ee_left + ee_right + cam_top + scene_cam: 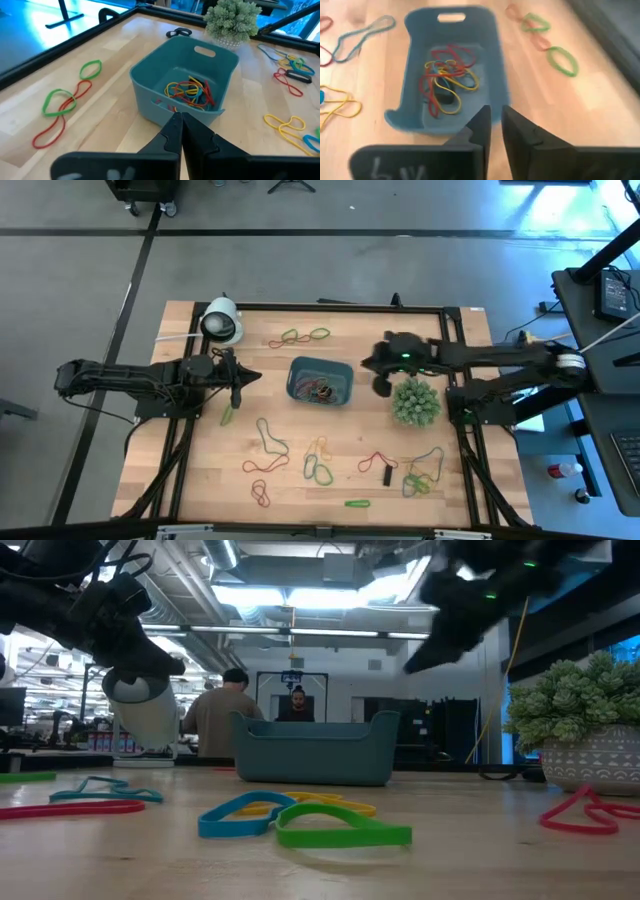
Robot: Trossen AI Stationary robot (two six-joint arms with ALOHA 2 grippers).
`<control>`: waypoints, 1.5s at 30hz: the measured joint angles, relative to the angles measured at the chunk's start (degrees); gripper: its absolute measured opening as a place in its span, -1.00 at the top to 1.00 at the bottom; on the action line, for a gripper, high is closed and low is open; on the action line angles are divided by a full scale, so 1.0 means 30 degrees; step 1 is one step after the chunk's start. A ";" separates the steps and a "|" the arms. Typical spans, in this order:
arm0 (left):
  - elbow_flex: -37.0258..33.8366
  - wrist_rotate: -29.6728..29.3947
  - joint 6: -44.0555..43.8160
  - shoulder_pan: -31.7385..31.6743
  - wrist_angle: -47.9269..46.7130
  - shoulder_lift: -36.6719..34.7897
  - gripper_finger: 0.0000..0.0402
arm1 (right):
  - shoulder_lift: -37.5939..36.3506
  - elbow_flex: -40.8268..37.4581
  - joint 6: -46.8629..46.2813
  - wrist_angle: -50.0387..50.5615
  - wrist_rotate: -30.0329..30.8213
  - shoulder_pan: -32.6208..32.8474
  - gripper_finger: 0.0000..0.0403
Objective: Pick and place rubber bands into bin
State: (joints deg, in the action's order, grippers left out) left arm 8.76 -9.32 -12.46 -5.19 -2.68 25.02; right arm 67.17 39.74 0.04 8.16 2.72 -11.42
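Observation:
The blue-teal bin (301, 366) stands mid-table with a tangle of red, yellow and orange rubber bands (190, 92) lying on its floor. More rubber bands lie loose on the wood: a red-and-green chain (305, 336) beyond the bin, others (270, 448) on the near side. My left gripper (179, 119) is shut and empty, a little to the left of the bin. My right gripper (495, 115) hangs raised just off the bin's right end, its fingers a narrow gap apart with nothing between them.
A spiky green plant in a pot (415, 402) stands right of the bin, under my right arm. A white dome-shaped object (221, 321) sits at the far left. A small black block (387, 473) lies among the near bands. People stand beyond the far edge (225, 705).

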 joint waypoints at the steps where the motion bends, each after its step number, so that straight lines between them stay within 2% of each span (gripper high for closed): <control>1: 0.0004 0.0000 0.0257 0.0000 0.0009 0.0000 0.98 | -0.1073 -0.0896 0.0225 -0.0471 0.0030 -0.0170 0.83; 5: 0.0082 -0.0004 0.1262 0.0003 0.0084 0.0011 0.98 | -0.4809 -0.3795 0.0704 -0.2044 -0.0137 -0.0635 0.96; 10: 0.1043 -0.0396 0.1132 0.0921 0.0025 0.1204 0.99 | -0.8163 -0.6096 0.1650 -0.3137 -0.2958 -0.1265 0.96; 14: 0.2311 -0.1474 0.0425 0.2410 -0.0006 0.3528 0.99 | -0.9717 -0.7295 0.1073 -0.4412 -0.4397 -0.1333 0.94; 19: 0.3800 -0.3026 0.0363 0.4374 -0.0202 0.7535 0.99 | -1.0351 -0.7714 0.0029 -0.4771 -0.4452 -0.1333 0.94; 27: 0.6561 -0.2693 -0.1835 0.6358 -0.2664 1.2235 0.94 | -1.0278 -0.7729 -0.1481 -0.4787 -0.4447 -0.1333 0.93; 34: 0.8461 -0.2534 -0.4350 0.7320 -0.5237 1.4705 0.75 | -1.0271 -0.7729 -0.2971 -0.3758 -0.4418 -0.1079 0.93; 40: 0.9289 -0.1962 -0.6906 0.7322 -0.8063 1.6000 0.57 | -1.0264 -0.7729 -0.1438 -0.3417 -0.4449 0.0245 0.93; 45: 0.9311 -0.0956 -0.9678 0.7322 -0.8686 1.6859 0.50 | -1.0267 -0.7729 -0.0934 -0.3495 -0.4443 0.0969 0.93</control>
State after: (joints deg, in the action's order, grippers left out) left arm 36.70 -12.19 -41.49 16.78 -28.74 75.59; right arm 36.37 16.56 -2.76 -2.32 -10.61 -8.51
